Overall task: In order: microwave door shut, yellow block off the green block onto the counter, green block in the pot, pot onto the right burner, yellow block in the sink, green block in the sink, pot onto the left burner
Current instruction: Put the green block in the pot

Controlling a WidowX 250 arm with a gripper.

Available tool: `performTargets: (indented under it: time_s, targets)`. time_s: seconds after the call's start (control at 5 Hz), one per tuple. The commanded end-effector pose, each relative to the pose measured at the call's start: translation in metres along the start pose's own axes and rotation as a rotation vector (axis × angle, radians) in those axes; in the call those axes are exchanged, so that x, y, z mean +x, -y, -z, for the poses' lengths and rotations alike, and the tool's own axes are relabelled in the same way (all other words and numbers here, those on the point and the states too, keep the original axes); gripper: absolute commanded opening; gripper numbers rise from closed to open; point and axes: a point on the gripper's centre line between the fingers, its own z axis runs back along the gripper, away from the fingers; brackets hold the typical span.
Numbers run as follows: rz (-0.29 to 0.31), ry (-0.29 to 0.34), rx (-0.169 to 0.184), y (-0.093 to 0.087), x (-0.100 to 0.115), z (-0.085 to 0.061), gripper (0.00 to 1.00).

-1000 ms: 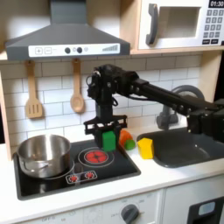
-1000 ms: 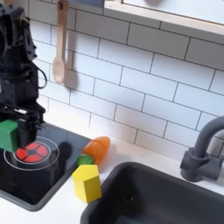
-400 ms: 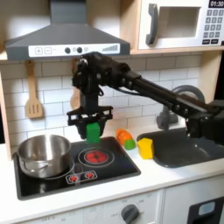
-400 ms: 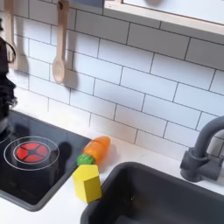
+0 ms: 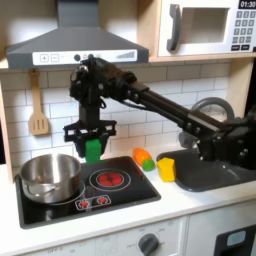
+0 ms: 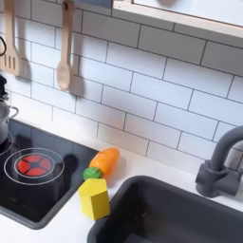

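In the first exterior view my gripper point(image 5: 92, 145) is shut on the green block point(image 5: 93, 152) and holds it in the air, just above the right rim of the pot point(image 5: 48, 176). The shiny pot sits on the cooktop's left burner. The yellow block point(image 5: 166, 168) point(image 6: 94, 198) rests on the white counter point(image 5: 190, 200) between the cooktop and the sink point(image 5: 218, 171) point(image 6: 180, 216). Up at the right the microwave door point(image 5: 200, 29) looks closed.
An orange-and-green toy vegetable point(image 5: 143, 158) point(image 6: 102, 162) lies beside the yellow block. The red right burner point(image 5: 108, 180) point(image 6: 33, 164) is bare. A wooden spoon point(image 5: 87, 105) point(image 6: 64, 52) and spatula point(image 5: 38, 110) hang on the tiled wall. A dark faucet point(image 6: 220, 166) stands behind the sink.
The arm swung left and rose with the green block, from above the right burner to over the pot's edge. It left the second exterior view's left side.
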Motion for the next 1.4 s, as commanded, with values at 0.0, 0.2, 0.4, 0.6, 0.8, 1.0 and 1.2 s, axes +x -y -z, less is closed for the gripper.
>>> performTargets:
  time_s: [0.0,0.2,0.4,0.6,0.8,1.0,1.2]
  targets:
    - [0.0,0.016,0.026,-0.023,0.02,0.006,0.0]
    - [-0.004,0.017,0.04,-0.033,0.026,0.01,0.0]
    - [0.0,0.025,0.052,-0.043,0.035,0.016,0.0]
    - [0.004,0.024,0.063,-0.049,0.037,0.019,0.0]
    - [0.007,0.022,0.073,-0.051,0.036,0.022,0.0]
    - [0.02,0.029,0.083,-0.051,0.036,0.026,0.0]
    - [0.042,0.033,0.086,-0.052,0.043,0.041,0.0]
